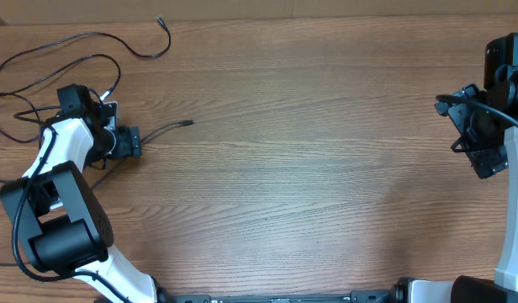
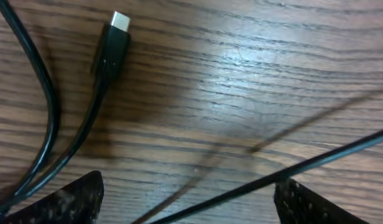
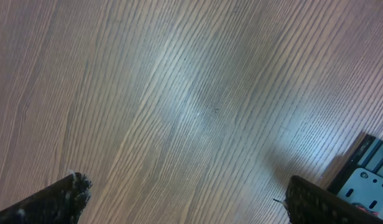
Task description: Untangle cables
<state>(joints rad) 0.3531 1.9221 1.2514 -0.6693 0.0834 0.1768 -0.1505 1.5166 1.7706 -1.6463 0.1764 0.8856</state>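
We are looking down on a brown wood-grain tabletop [image 1: 309, 194] with a robot arm at each side. The cables [image 1: 82, 34], thin and black, are lying in loose overlapping loops at the far left corner, around and behind the left arm. One free end [image 1: 161, 20] is curling off toward the far edge. Another free end [image 1: 186, 124] is stretching rightward, just beside the left pincer [image 1: 129, 140].

In the left wrist view, the left pincer [image 2: 186, 186] is standing released, its two dark fingertips [image 2: 61, 202] wide apart at the bottom corners. A thin cord [image 2: 328, 155] is crossing the gap on a slant and casting a shadow on the wood; it is passing close against the right-hand fingertip, and we cannot tell whether it is touching. At upper left a black plug [image 2: 112, 46] with a silvery white tip [image 2: 120, 20] is resting on the wood, its cord running down beside a second black cord [image 2: 50, 106].

The right pincer [image 1: 486, 160] is sitting at the far right, well apart from the cables. In its wrist view the right pincer [image 3: 186, 186] is also released, fingertips [image 3: 55, 202] spread over bare wood, with part of a black rail [image 3: 365, 165] showing at the lower right corner.
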